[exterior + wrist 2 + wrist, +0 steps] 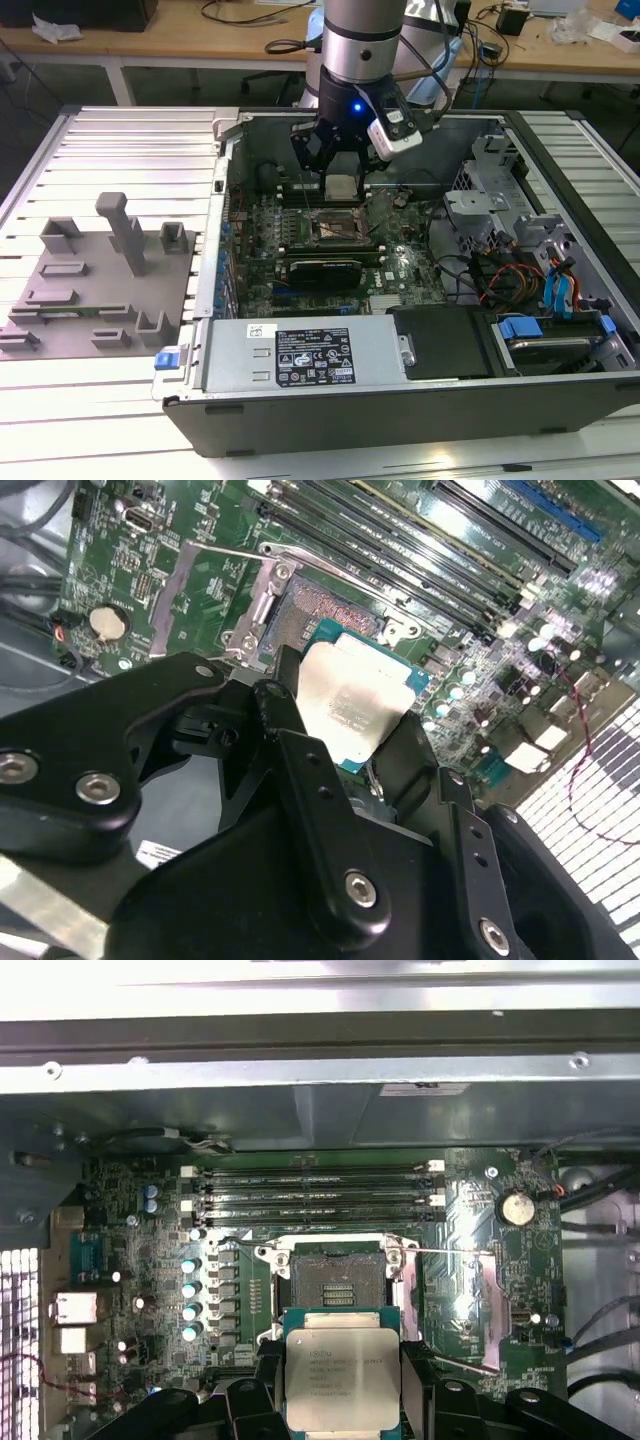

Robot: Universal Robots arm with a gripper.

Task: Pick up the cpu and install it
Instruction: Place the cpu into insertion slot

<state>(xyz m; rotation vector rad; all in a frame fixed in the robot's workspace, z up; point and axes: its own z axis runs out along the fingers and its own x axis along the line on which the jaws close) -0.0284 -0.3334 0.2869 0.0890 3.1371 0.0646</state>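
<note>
The cpu (340, 186), a flat square chip with a silvery top, is clamped between my gripper's (340, 180) black fingers, which are shut on its two opposite edges. It hangs a little above the motherboard inside the open computer case, just behind the square metal-framed socket (335, 228) in the exterior view. The cpu (350, 705) (342, 1372) shows face-on in both wrist views, close to the open socket (310, 610) (338, 1280) and apart from it. The socket's contact field lies bare, and its retaining frame and lever are swung open.
Memory slots (320, 1190) run beside the socket. A card (322, 270) and the power supply (300, 355) sit nearer the case front. Drive bays and coloured cables (520, 270) fill the exterior view's right. A grey fixture tray (100, 280) lies outside the case at the left.
</note>
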